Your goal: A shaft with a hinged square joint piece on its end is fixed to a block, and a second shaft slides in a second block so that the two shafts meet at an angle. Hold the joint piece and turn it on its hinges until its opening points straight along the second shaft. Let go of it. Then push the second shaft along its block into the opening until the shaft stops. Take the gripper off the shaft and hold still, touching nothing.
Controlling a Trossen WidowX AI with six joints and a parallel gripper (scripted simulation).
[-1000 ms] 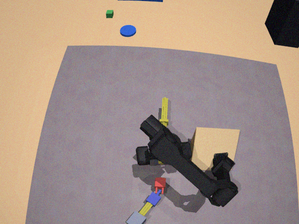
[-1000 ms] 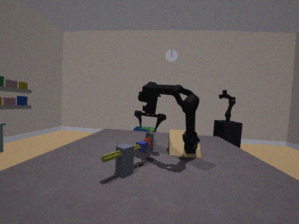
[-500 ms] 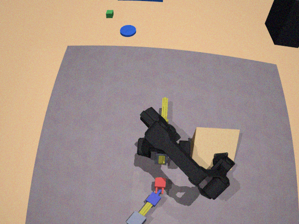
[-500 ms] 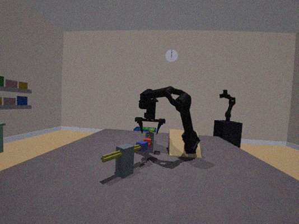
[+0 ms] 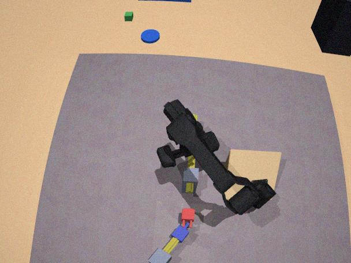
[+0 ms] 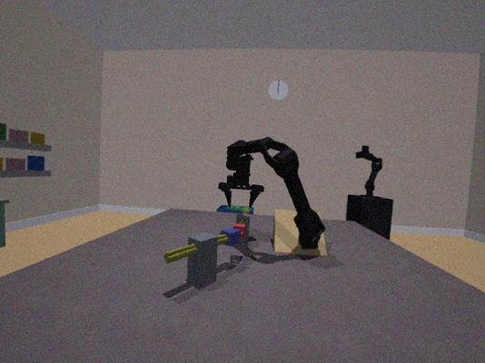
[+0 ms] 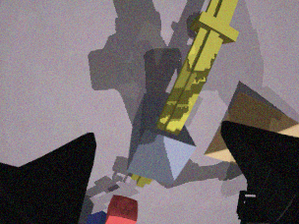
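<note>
Exterior and wrist views show the pincer (image 6: 240, 198) spread wide, empty, above the second shaft (image 7: 197, 71).

Grain is speckling every view. The side view is looking dim and greyish, while the overhead view is showing brighter. Light is falling from above, and the arm (image 5: 199, 150) is casting soft dark shadows onto the mat (image 5: 101, 144). The mat's edges are bowing outward overhead. In the wrist view, layered shadows are overlapping and the fingers are showing as flat black shapes.
</note>
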